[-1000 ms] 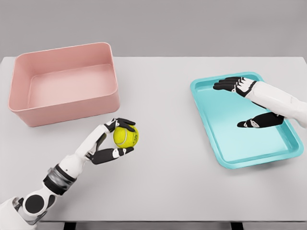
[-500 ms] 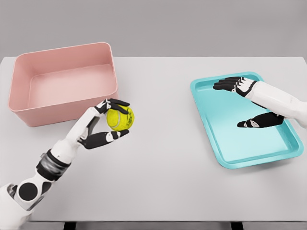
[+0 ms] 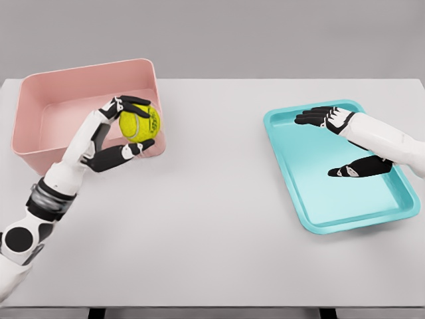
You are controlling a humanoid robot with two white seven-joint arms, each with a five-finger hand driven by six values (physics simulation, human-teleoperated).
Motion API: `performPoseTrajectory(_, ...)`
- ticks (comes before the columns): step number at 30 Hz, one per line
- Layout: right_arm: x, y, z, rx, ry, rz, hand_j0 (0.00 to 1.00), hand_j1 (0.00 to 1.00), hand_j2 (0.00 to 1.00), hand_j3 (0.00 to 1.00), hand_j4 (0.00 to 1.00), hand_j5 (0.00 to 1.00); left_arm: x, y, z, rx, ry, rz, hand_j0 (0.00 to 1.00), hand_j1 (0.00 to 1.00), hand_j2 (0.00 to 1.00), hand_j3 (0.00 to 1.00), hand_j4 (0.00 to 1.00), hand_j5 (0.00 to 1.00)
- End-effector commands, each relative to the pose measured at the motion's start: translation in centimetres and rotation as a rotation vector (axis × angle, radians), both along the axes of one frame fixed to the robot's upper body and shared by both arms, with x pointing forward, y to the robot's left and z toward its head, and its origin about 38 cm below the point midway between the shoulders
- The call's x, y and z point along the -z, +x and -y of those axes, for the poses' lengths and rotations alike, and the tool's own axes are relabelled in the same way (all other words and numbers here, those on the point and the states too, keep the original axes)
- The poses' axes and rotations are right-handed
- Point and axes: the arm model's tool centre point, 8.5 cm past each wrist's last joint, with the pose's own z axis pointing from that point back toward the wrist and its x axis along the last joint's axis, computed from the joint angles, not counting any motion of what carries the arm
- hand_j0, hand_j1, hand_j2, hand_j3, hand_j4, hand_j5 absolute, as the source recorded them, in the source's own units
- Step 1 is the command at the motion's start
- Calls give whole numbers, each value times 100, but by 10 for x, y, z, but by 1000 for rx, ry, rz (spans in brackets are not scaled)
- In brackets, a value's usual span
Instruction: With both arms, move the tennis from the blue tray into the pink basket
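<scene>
Grey desk (image 3: 219,219): left hand (image 3: 119,133) pinches tennis ball (image 3: 139,123) at pink basket (image 3: 40,93) rim; right hand (image 3: 342,143) spread over blue tray (image 3: 312,222).

One tennis ball (image 3: 139,122) at ten o'clock, one pink basket (image 3: 46,106) at ten o'clock, one blue tray (image 3: 312,193) at three o'clock, one table (image 3: 219,232), and two hands: left hand (image 3: 118,133), right hand (image 3: 345,143).

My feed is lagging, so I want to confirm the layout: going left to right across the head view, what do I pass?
Pink basket → left robot hand holding the tennis ball at the basket's right wall → bare table → blue tray, with the right robot hand open over it.
</scene>
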Motion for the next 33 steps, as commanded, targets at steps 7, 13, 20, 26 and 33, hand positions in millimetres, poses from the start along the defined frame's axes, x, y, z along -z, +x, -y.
performPoseTrajectory(7, 0, 0, 0, 3, 6, -4, 100, 100, 100, 100, 100, 100, -13, 24, -17, -112, 57, -42, 49, 49, 49, 49, 49, 49)
performPoseTrajectory(13, 0, 1, 1, 4, 6, -4, 100, 100, 100, 100, 100, 100, -18, 44, -32, -187, 93, -64, 49, 49, 49, 49, 49, 49)
performPoseTrajectory(20, 0, 1, -1, 1, 13, -3, 100, 100, 100, 100, 100, 100, -8, 69, -59, -294, 138, -132, 49, 49, 49, 49, 49, 49)
performPoseTrajectory(26, 1, 0, -1, 2, 14, -4, 100, 100, 100, 100, 100, 100, 1, 82, -78, -361, 175, -171, 51, 51, 51, 51, 51, 51)
performPoseTrajectory(33, 1, 0, -1, 1, 12, -3, 100, 100, 100, 100, 100, 100, 6, 86, -87, -386, 185, -187, 88, 88, 88, 88, 88, 88)
